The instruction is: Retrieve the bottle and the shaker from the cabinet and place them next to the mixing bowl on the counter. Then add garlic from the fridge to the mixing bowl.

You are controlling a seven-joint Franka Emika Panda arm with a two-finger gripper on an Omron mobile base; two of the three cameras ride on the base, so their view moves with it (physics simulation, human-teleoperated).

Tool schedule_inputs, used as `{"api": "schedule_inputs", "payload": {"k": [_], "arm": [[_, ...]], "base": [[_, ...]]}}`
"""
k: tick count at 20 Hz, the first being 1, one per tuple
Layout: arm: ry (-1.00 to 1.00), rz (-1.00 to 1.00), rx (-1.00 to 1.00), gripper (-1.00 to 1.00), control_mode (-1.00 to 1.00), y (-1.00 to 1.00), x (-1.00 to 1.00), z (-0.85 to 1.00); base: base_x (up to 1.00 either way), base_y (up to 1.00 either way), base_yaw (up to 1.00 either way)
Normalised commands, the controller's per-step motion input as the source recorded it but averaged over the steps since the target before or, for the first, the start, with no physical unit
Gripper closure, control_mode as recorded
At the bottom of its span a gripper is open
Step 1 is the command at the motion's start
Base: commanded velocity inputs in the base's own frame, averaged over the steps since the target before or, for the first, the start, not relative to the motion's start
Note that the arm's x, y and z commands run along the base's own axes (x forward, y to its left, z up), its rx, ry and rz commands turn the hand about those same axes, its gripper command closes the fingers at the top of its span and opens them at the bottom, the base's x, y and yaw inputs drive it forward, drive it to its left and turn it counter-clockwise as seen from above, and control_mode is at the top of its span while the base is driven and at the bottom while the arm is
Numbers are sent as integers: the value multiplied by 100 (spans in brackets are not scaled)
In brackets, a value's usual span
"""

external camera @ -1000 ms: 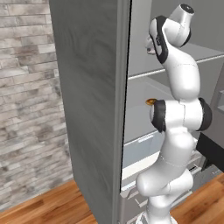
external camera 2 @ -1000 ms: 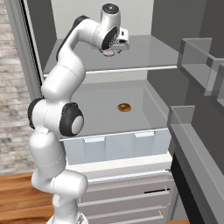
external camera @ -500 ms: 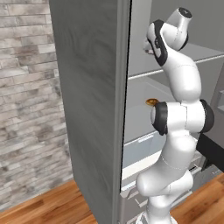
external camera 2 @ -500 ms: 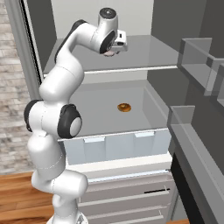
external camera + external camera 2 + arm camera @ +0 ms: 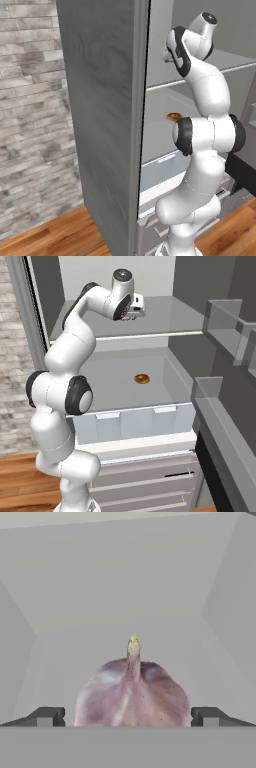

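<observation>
Pincer (image 5: pixel 128 719) sits with its two dark tips spread either side of the garlic (image 5: pixel 132 689), and from the hand view you can't really tell whether they're pressing on the bulb or just bracketing it. The garlic fills the space between them, pointed tip up, with the fridge (image 5: pixel 165 316) interior behind. In the right base view your hand is up at the upper shelf. You're on the last part by the looks of it: garlic nearly in hand, and carrying it to the mixing bowl is what's left.
</observation>
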Motion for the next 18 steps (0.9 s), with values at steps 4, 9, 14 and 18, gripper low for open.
{"api": "schedule_inputs", "payload": {"k": [4,9,14,18], "arm": [[0,0,0,-100,-100,0,10,-15],[0,0,0,-100,-100,1,17,-1],[0,0,0,-100,-100,0,0,0],[0,0,0,100,-100,0,0,0]], "base": [[0,0,0],[0,0,0],[0,0,0],[0,0,0]]}}
